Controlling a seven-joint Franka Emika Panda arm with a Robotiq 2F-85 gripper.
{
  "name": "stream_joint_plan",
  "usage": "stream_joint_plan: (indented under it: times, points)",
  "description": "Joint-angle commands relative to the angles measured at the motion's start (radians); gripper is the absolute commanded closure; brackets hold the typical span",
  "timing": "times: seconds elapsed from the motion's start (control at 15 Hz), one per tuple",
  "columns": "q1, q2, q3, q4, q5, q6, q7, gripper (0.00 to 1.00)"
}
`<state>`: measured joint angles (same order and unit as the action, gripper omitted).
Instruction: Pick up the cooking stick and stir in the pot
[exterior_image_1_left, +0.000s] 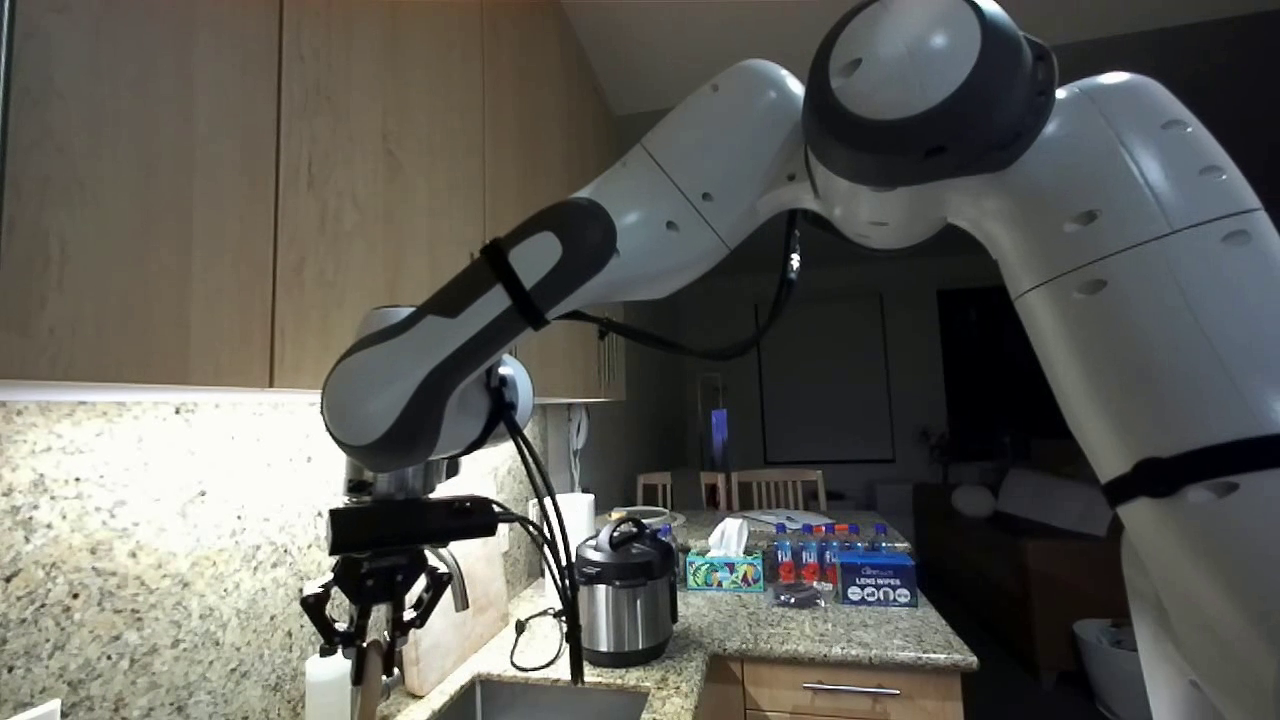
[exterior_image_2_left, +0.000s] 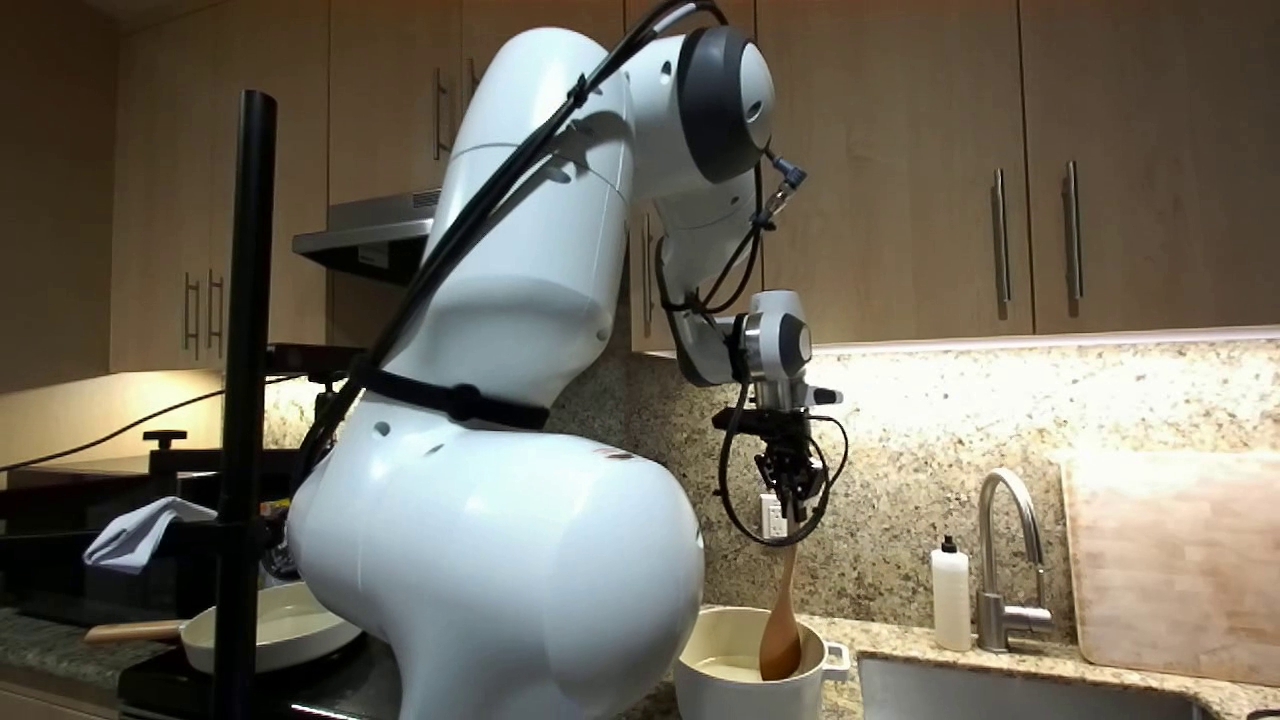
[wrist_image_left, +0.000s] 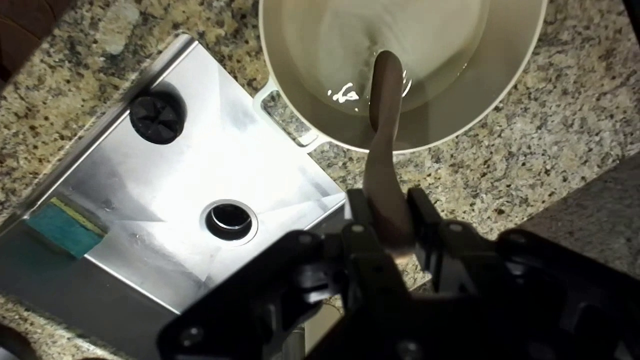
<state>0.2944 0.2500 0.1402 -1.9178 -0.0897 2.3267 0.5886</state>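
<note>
The cooking stick is a brown wooden spoon (exterior_image_2_left: 780, 640). It hangs nearly upright, its broad end down inside the pot. It also shows in the wrist view (wrist_image_left: 382, 160), and partly at the bottom of an exterior view (exterior_image_1_left: 370, 680). The pot (exterior_image_2_left: 745, 700) is round and cream-white with a side handle. In the wrist view the pot (wrist_image_left: 500, 65) holds clear liquid, and the spoon's end reaches it near the middle. My gripper (wrist_image_left: 386, 200) is shut on the spoon's handle above the pot. It also shows in both exterior views (exterior_image_1_left: 376, 648) (exterior_image_2_left: 797, 505).
A steel sink (wrist_image_left: 260, 155) adjoins the pot, with a sponge (wrist_image_left: 67, 227) inside. A faucet (exterior_image_2_left: 1000, 600), a white bottle (exterior_image_2_left: 950, 597) and a cutting board (exterior_image_2_left: 1170, 570) stand behind it. A pan (exterior_image_2_left: 285, 625) sits left. A pressure cooker (exterior_image_1_left: 627, 605) stands beyond the sink.
</note>
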Motion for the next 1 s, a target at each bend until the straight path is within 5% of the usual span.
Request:
stream_joint_plan:
  times: [0.0,0.33,0.93]
  points:
    - [0.033,-0.006,-0.014,-0.049,-0.036,0.112,0.131,0.9]
    - [0.067,0.008,-0.025,-0.092,-0.08,0.204,0.259,0.9]
    - [0.057,0.023,-0.003,-0.086,-0.042,0.202,0.201,0.9]
